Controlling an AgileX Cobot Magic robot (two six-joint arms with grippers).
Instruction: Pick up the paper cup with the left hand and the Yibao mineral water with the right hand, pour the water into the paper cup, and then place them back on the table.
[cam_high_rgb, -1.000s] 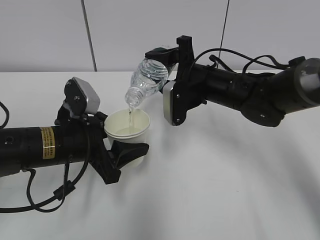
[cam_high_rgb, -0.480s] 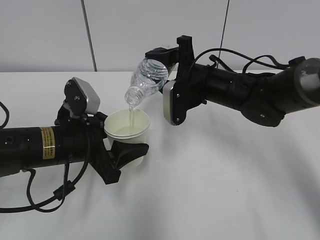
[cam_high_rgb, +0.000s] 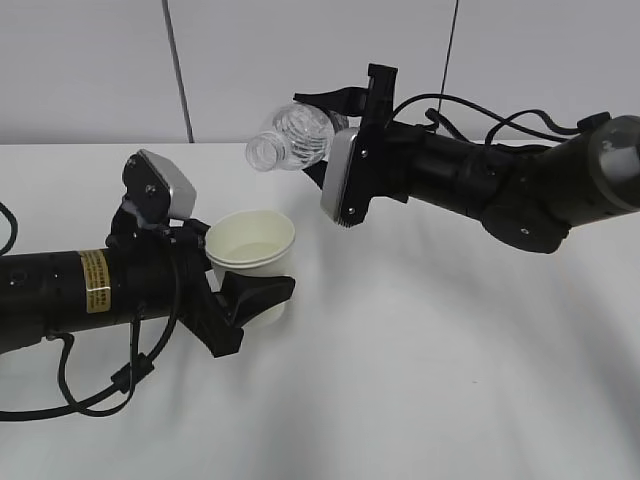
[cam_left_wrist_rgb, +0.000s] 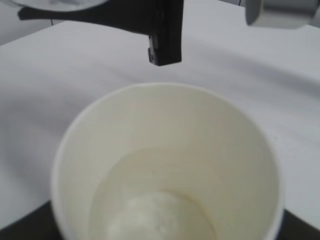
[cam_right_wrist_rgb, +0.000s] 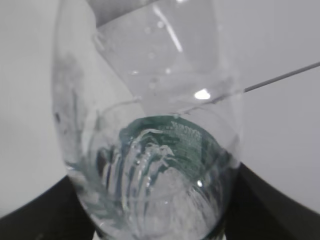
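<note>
Left hand (cam_high_rgb: 243, 300) is holding the paper cup (cam_high_rgb: 251, 257) upright, jaws clamped on the lower cup wall from both sides, with one black finger (cam_high_rgb: 262, 291) wrapping the near side of the cup. The cup is sitting right in the grip, ahead of the left hand's grey camera block (cam_high_rgb: 160, 187), rim above the fingers and mouth facing up; whether its base is touching the table (cam_high_rgb: 450, 380) I cannot tell. The left wrist view is looking obliquely down into the paper cup (cam_left_wrist_rgb: 167, 165), showing water (cam_left_wrist_rgb: 155, 210) about halfway up the cup and a cream inner wall. Right hand (cam_high_rgb: 335, 125) is gripping the Yibao mineral water (cam_high_rgb: 290, 138), jaws clamped on the bottle body, and is holding it roughly horizontal in the air. The capless neck (cam_high_rgb: 260, 153) is pointing away from the right gripper toward the left side, sitting above the cup and slightly behind it, well clear of the rim, not touching. No stream is showing between neck and cup. The right wrist view is looking along the bottle (cam_right_wrist_rgb: 150, 150) from the gripper side, with the green label (cam_right_wrist_rgb: 175, 145) showing through the clear ribbed plastic and droplets clinging to the inside. The right hand's silver camera block (cam_high_rgb: 338, 180) is hanging just below the bottle's gripped end.
</note>
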